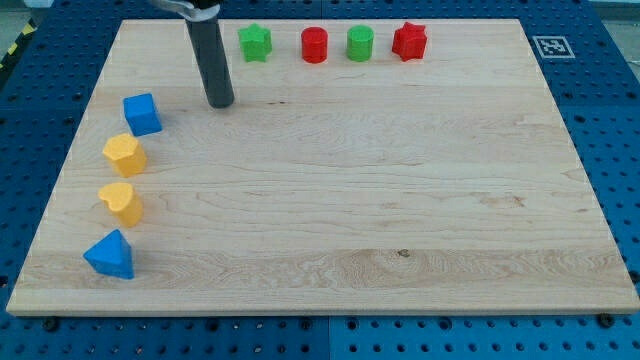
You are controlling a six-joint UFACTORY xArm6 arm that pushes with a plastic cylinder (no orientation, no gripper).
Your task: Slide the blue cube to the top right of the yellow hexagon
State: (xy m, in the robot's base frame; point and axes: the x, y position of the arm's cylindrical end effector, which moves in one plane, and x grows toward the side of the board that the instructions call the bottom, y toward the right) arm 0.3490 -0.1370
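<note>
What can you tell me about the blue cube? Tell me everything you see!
The blue cube is a small solid block, plain bright blue with a smooth matte look. It sits flat near the wooden board's left edge, turned slightly askew. A yellow block lies just below it, very close. My tip stands to its right, not touching it.

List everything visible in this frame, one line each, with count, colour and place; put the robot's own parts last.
blue cube: 1, blue, left edge, uppermost of the left column
yellow hexagon: 1, yellow, just below the cube
yellow heart: 1, yellow, below the hexagon
blue triangle: 1, blue, bottom left
green star: 1, green, top row
red cylinder: 1, red, top row
green cylinder: 1, green, top row
red star: 1, red, top row
wooden board: 1, light wood
my tip: 1, dark, right of the cube, apart
</note>
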